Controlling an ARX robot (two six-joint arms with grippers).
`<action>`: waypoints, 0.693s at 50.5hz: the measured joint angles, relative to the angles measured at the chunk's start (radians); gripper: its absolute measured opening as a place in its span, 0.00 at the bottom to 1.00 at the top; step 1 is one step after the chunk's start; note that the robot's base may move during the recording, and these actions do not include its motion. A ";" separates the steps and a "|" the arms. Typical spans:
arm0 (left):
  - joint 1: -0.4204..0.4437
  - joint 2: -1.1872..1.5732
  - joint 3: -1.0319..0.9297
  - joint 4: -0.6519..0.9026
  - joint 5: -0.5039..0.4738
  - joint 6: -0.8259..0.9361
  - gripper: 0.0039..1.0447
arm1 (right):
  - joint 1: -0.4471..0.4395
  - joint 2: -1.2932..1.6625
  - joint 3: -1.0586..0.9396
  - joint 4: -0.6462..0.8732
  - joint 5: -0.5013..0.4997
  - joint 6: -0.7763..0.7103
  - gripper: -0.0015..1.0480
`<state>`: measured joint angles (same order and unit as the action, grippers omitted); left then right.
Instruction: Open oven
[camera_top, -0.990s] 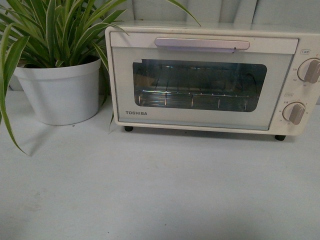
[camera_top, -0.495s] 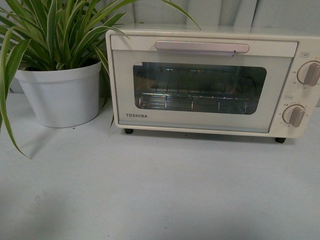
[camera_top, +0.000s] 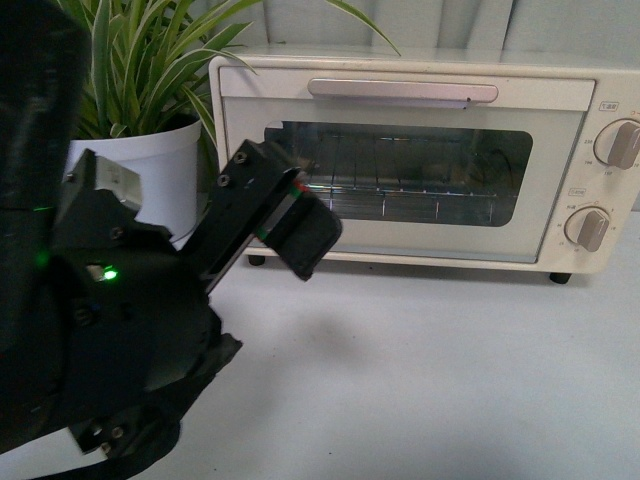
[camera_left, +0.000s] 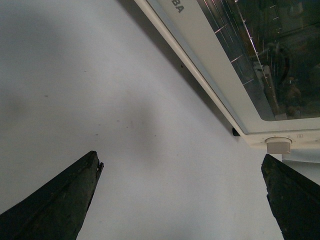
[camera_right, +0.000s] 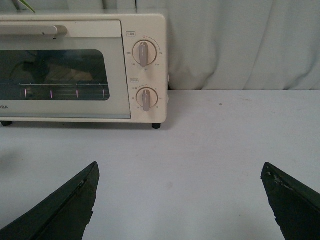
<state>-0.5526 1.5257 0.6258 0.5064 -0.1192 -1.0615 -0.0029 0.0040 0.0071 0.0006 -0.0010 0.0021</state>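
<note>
The cream-white oven stands at the back of the table with its glass door shut. Its silver bar handle runs along the top of the door, and two beige knobs sit on its right. My left arm fills the lower left of the front view, with one black finger in front of the door's lower left corner. My left gripper is open over bare table beside the oven. My right gripper is open, low, well short of the oven.
A white pot with a long-leaved green plant stands left of the oven, partly behind my left arm. A pale curtain hangs behind the table. The white tabletop stretches in front of the oven.
My left arm has come into the front view from the lower left and now covers much of the pot. The oven door stays shut.
</note>
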 joint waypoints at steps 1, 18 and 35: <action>-0.002 0.012 0.013 0.000 0.002 -0.006 0.94 | 0.000 0.000 0.000 0.000 0.000 0.000 0.91; -0.029 0.135 0.106 -0.003 0.007 -0.072 0.94 | 0.000 0.000 0.000 0.000 0.000 0.000 0.91; -0.036 0.196 0.133 0.007 0.011 -0.119 0.94 | 0.000 0.000 0.000 0.000 0.000 0.000 0.91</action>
<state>-0.5888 1.7214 0.7586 0.5133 -0.1085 -1.1805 -0.0029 0.0040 0.0071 0.0006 -0.0010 0.0017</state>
